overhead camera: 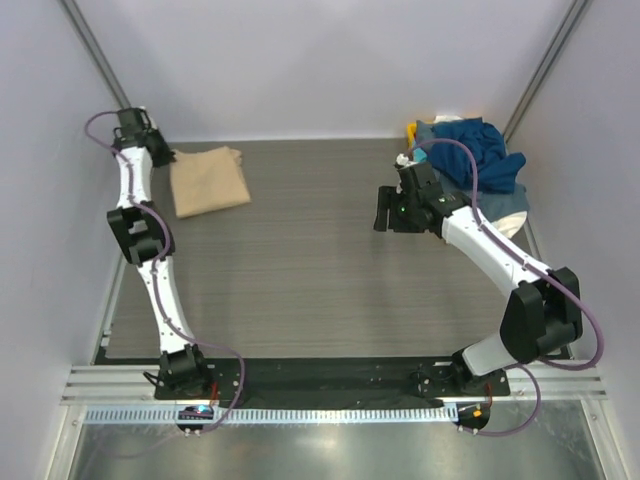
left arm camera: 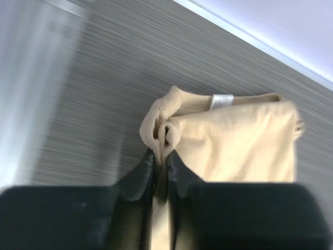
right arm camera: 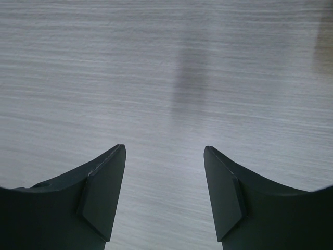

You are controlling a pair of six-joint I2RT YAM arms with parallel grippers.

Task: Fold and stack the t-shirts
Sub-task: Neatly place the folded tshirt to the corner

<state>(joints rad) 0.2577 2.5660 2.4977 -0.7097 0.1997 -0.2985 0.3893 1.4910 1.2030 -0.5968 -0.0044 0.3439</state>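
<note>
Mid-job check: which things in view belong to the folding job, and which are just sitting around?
Job:
tan t-shirt, pinched in the shut left claw
crumpled heap of t-shirts, far right corner
right claw, open and empty

Just there:
table
metal rail at the near edge

We think this is a robot lab. We see a left arm [overhead camera: 160,290] and a right arm [overhead camera: 485,250], both white and black, bolted to a metal rail [overhead camera: 100,385] at the edge of a grey table [overhead camera: 300,270], with purple wires [overhead camera: 474,175] running along them. Plain white walls [overhead camera: 320,60] stand close around the table like a box.
</note>
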